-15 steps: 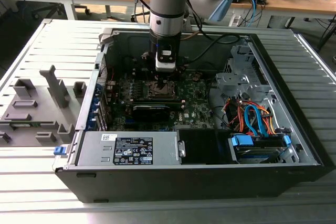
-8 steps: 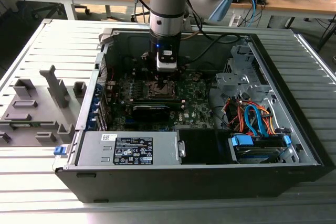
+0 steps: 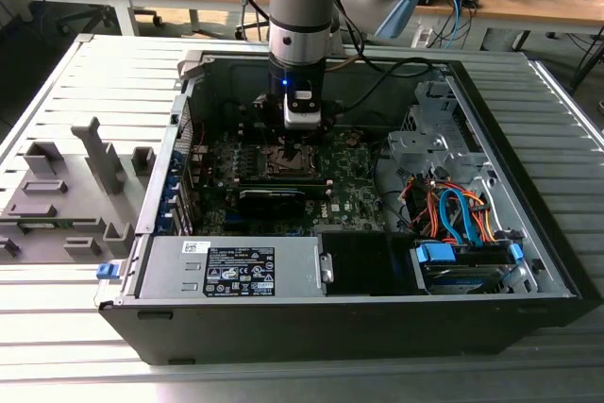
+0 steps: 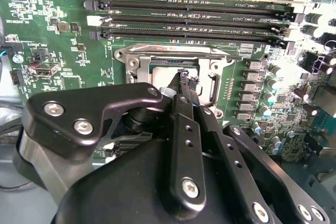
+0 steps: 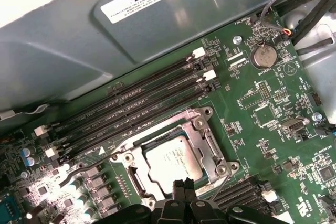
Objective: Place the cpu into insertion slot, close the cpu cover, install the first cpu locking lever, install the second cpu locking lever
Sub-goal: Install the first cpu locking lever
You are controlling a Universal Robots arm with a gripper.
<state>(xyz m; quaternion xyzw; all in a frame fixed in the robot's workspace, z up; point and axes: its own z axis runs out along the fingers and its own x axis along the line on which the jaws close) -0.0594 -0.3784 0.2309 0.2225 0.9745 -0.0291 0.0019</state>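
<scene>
First wrist view, gripper point(image 5: 184, 183) — at cpu point(image 5: 173, 162) edge

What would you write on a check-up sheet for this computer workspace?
Surface: grey slatted table, with an open computer case on it.
Job's things: cpu seated, cpu cover down around it.
Clutter: grey fixtures at the exterior view's left.
Grippers: gripper has its fingers together, low beside the cpu cover.
Cables: orange and blue cables inside the case.
Surroundings: wooden bench behind, cluttered.
</scene>
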